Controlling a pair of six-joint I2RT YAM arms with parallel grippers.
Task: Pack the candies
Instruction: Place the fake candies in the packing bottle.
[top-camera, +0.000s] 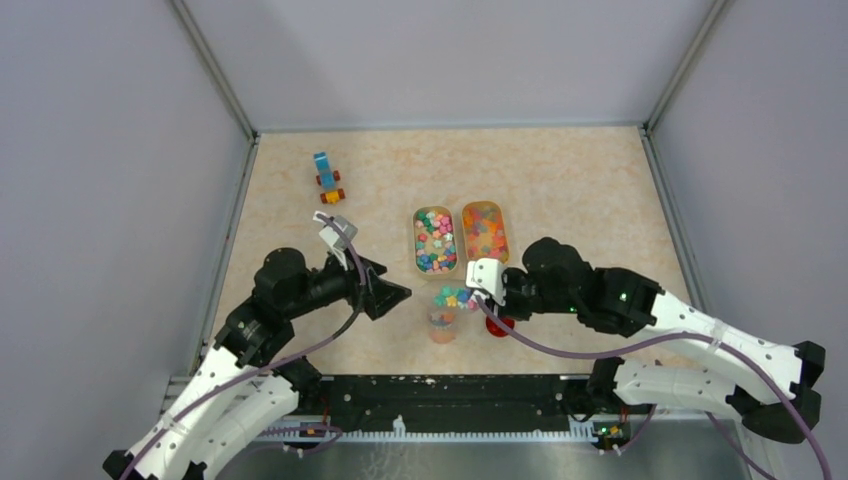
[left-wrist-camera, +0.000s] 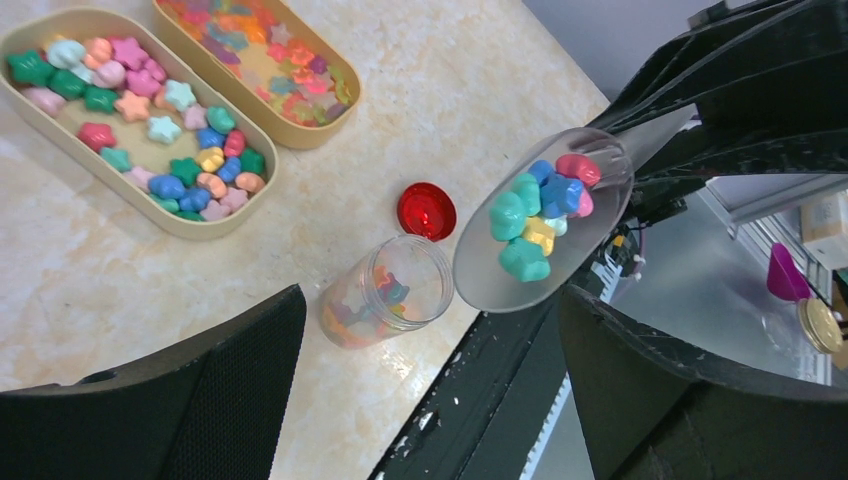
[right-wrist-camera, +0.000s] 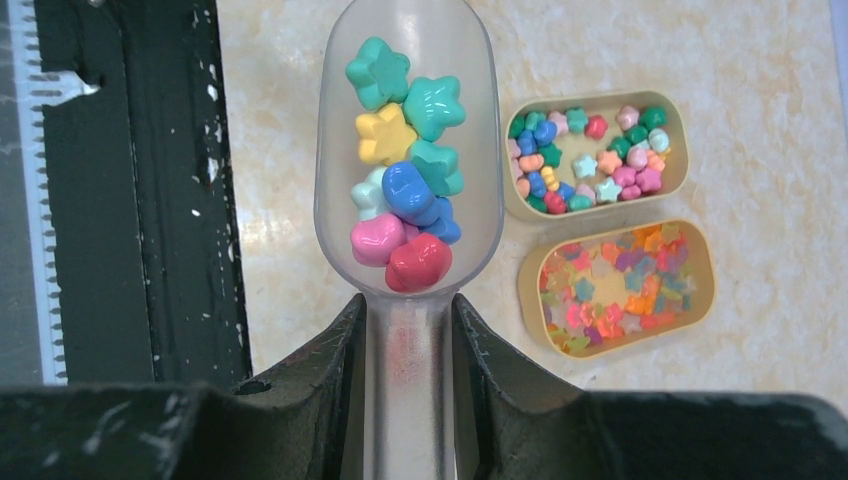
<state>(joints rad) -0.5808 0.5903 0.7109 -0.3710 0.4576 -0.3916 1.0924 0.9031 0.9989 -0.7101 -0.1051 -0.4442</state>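
Candies (right-wrist-camera: 405, 165), star and bean shapes in many colours, fill a clear plastic scoop (right-wrist-camera: 408, 60). My right gripper (right-wrist-camera: 408, 320) is shut on the scoop's handle. In the top view the right gripper (top-camera: 480, 295) holds the scoop (top-camera: 455, 297) just above a clear jar (top-camera: 442, 325). The jar (left-wrist-camera: 385, 290) stands open and holds some candies. The scoop (left-wrist-camera: 545, 225) hangs beside its mouth. My left gripper (top-camera: 398, 293) is open and empty, left of the jar, its fingers (left-wrist-camera: 200, 390) wide apart. More candies lie in two tan trays (top-camera: 415, 245) (top-camera: 463, 235).
A round red lid (left-wrist-camera: 426, 211) lies on the table just right of the jar. A blue-and-orange toy vehicle (top-camera: 327, 177) sits at the far left. The trays show in the right wrist view (right-wrist-camera: 600, 97) (right-wrist-camera: 712, 290). The black table edge (left-wrist-camera: 500, 400) is close to the jar.
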